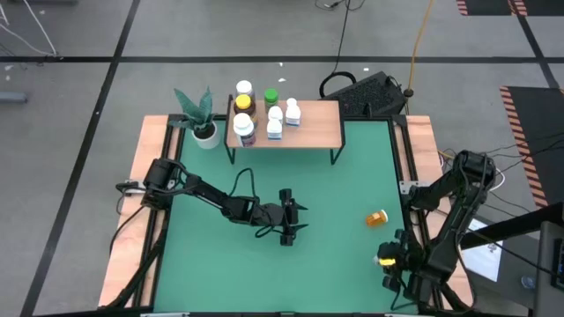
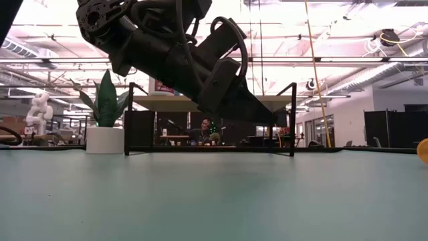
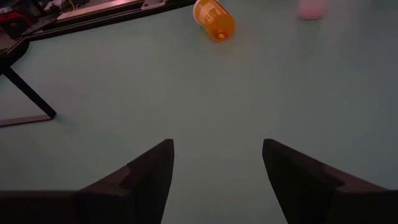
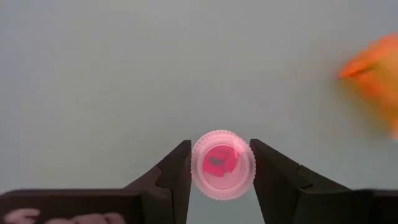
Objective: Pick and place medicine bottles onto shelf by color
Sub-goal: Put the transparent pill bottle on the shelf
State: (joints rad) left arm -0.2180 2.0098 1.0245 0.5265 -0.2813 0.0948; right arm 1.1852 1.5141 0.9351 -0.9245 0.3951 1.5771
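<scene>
The right gripper [image 4: 221, 163] pinched a pink-capped bottle [image 4: 222, 164] near the surface's right edge, fingers squarely on its cap; lifting straight up seemed wisest, clear of the toppled orange bottle [image 1: 377, 217]. The left gripper [image 3: 217, 163] hovered mid-surface, fingers spread.

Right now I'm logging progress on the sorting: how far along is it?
Done: several bottles stand on the shelf. In hand: the right gripper is clamped on a pink-capped bottle. Left: the orange bottle lying on the table; the left gripper hovers open.
</scene>
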